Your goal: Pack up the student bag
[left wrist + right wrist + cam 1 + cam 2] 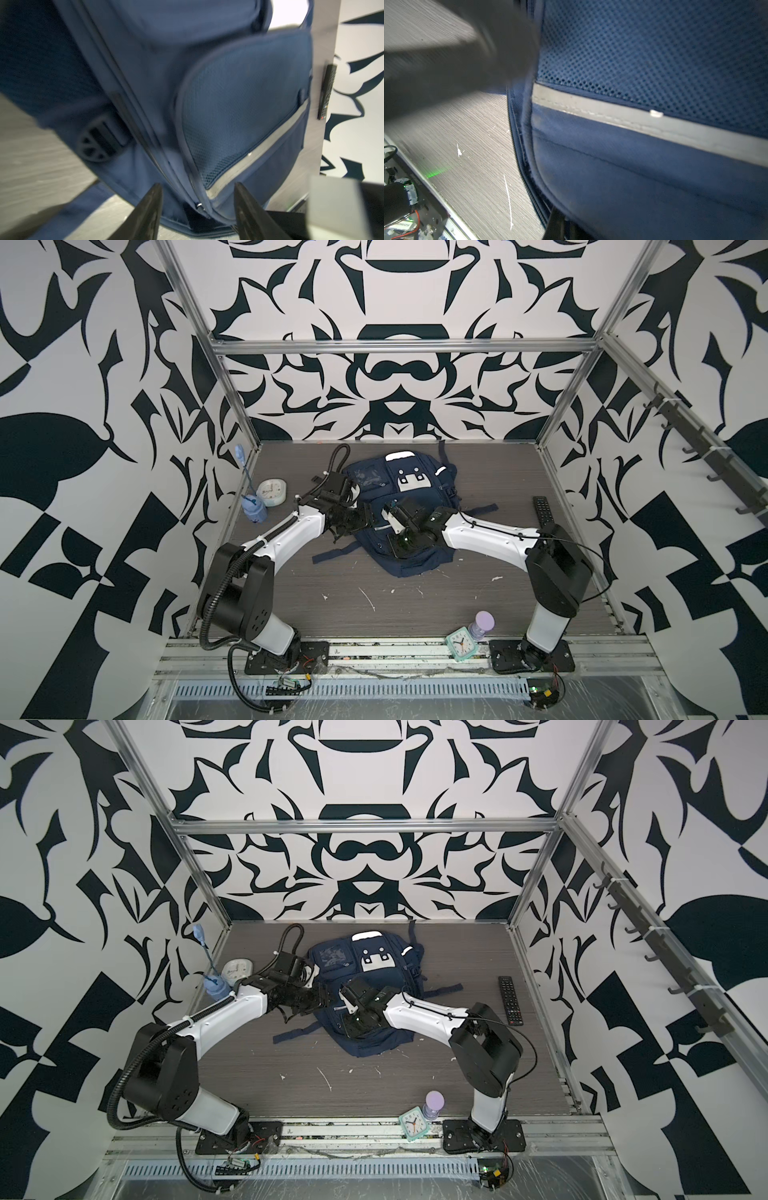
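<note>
"So, the fingers?"

"Left fingers [145,214] stand apart astride the zipper pull [200,205], grasping nothing. Right fingers [556,222] are clenched at the zipped edge [519,149]; whether they pinch cloth, I cannot tell."

"And the student bag [415,562]?"

"Flat on the table [374,605], centre, reaching toward the back. Soft, floppy, probably light: I'd take the pull or that edge, not loose cloth."
</note>
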